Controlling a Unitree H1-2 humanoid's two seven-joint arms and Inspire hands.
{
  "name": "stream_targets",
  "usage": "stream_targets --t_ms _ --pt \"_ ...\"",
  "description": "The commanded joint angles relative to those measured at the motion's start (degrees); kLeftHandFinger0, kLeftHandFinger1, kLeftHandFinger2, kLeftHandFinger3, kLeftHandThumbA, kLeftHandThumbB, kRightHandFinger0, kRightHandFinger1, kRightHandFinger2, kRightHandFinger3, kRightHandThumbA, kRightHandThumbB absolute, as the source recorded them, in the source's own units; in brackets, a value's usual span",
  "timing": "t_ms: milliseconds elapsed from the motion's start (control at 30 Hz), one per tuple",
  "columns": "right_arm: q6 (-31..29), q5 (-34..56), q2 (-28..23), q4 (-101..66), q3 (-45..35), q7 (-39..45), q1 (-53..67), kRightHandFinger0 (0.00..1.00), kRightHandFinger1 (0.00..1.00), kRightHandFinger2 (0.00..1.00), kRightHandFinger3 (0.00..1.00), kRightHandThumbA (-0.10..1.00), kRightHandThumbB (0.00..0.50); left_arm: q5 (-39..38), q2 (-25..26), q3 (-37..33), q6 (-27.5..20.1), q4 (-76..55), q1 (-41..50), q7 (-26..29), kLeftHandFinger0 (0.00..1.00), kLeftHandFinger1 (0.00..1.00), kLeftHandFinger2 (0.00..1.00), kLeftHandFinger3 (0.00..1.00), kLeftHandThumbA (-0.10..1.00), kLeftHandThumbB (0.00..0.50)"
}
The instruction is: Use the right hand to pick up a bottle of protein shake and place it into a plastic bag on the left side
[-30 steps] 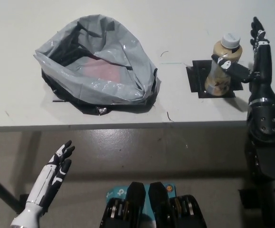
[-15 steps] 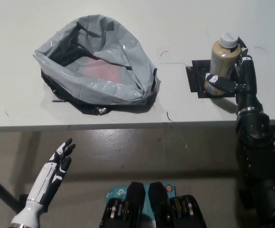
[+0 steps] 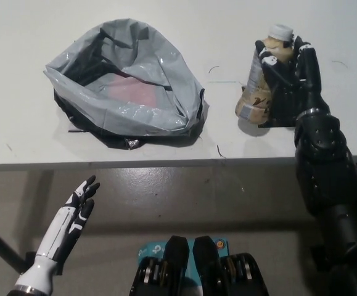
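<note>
**Item: protein shake bottle, held at the table's right end**

The bottle is showing a tan body with a printed label, a pale band near its base and a light grey screw cap. It is leaning, cap tilted up and to the right, base toward the table's front edge. The black right hand is wrapping its fingers around the upper body, clamped on it from the right side. A black square mat is lying under and just beside the base; whether the base is touching it cannot be told.

Well apart to the left, a grey plastic bag is sitting open on the white table, something reddish showing inside.

The white left hand is hanging below the table's front edge, fingers apart, holding nothing.
</note>
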Motion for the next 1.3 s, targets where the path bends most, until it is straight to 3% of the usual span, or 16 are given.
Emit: stream_targets --t_ms 0,100,233,533,567,667,733,800,900,967,1000,1033,1067,1100,1200,1267 --pt "3.6 1.1 -0.3 -5.2 0.1 0.8 -2.1 0.0 0.17 0.4 0.28 0.26 0.251 -0.5 1.2 0.4 -1.2 -1.9 -1.0 -0.9 1.0 1.0 1.0 1.0 0.97 0.205" --pt "3.3 0.9 -0.4 -5.5 0.0 0.3 -1.6 0.0 0.22 0.45 0.33 0.14 0.222 -0.6 1.2 0.4 -1.4 -1.7 -1.1 -1.0 1.0 1.0 1.0 1.0 0.96 0.198" --pt "2.0 1.3 -0.7 -4.7 -0.2 0.7 -1.0 0.0 0.28 0.56 0.5 0.08 0.214 -0.7 1.0 0.6 -1.5 -1.6 -0.8 -1.0 1.0 1.0 1.0 1.0 0.94 0.187" --pt "4.3 0.2 1.0 -10.2 0.5 -1.1 -1.4 0.0 0.16 0.43 0.46 -0.01 0.189 -0.7 1.1 0.6 -1.1 -1.7 -0.4 -1.0 1.0 1.0 1.0 1.0 0.94 0.159" --pt "5.0 -0.8 1.1 -11.7 1.6 -0.7 -2.3 0.0 0.17 0.44 0.44 -0.05 0.179 -0.7 1.1 0.6 -1.2 -1.7 -0.5 -1.0 1.0 1.0 1.0 1.0 0.94 0.151" --pt "7.4 -4.9 1.6 -16.9 6.4 0.9 -5.6 0.0 0.24 0.56 0.57 -0.1 0.162 -1.1 1.0 0.5 -1.8 -1.3 -0.3 -1.2 1.0 1.0 1.0 1.0 0.93 0.139" --pt "5.8 -9.3 2.0 -16.2 11.3 1.4 -9.6 0.0 0.24 0.54 0.52 -0.09 0.16 -0.9 0.9 0.3 -0.3 -1.8 -0.2 -1.3 1.0 1.0 1.0 1.0 0.94 0.146" --pt "6.4 -9.9 2.8 -14.8 13.9 2.6 -12.5 0.0 0.26 0.59 0.57 -0.1 0.142 -1.3 0.9 0.3 0.1 -2.0 -0.1 -1.6 1.0 1.0 1.0 1.0 0.94 0.147" --pt "6.9 -11.3 3.5 -13.1 16.5 2.1 -14.5 0.0 0.24 0.57 0.58 -0.1 0.131 -1.6 0.8 0.3 0.0 -2.1 -0.1 -1.6 1.0 1.0 1.0 1.0 0.94 0.127" --pt "7.6 -13.9 4.9 -10.8 19.4 1.8 -17.2 0.0 0.18 0.51 0.51 -0.1 0.127 -1.9 0.7 0.1 -0.1 -2.2 0.1 -1.8 1.0 1.0 1.0 1.0 0.93 0.124" --pt "5.0 -16.1 5.1 -8.4 21.4 0.1 -18.0 0.04 0.25 0.58 0.59 -0.1 0.183 -2.0 0.7 0.2 0.1 -2.4 0.1 -1.8 1.0 1.0 1.0 1.0 0.93 0.13" --pt "0.3 -19.6 5.6 -4.0 24.4 -2.6 -19.3 0.01 0.18 0.57 0.59 -0.1 0.142 -2.0 0.8 0.1 0.5 -2.7 0.0 -2.0 1.0 1.0 1.0 1.0 0.93 0.13" --pt "-2.1 -21.5 5.9 -0.6 26.4 -4.0 -20.3 0.0 0.19 0.63 0.64 -0.1 0.11 -2.2 0.9 0.1 0.6 -2.8 -0.1 -2.2 1.0 1.0 1.0 1.0 0.93 0.129" --pt "-2.4 -22.3 6.1 1.0 27.5 -4.5 -20.9 0.0 0.24 0.7 0.72 -0.1 0.099 -2.3 0.9 0.1 0.6 -2.8 -0.2 -2.2 1.0 1.0 1.0 1.0 0.93 0.128" --pt "-3.0 -23.5 6.6 4.9 30.2 -5.5 -22.4 0.0 0.31 0.74 0.83 -0.1 0.083 -2.2 1.0 0.1 0.3 -2.7 -0.2 -2.3 1.0 1.0 1.0 1.0 0.93 0.134" --pt "-4.9 -27.1 7.7 13.2 34.8 -7.7 -25.1 0.0 0.42 0.81 0.94 -0.1 0.089 -1.3 1.0 -0.3 0.8 -3.0 -0.4 -2.3 1.0 1.0 1.0 1.0 0.94 0.158"
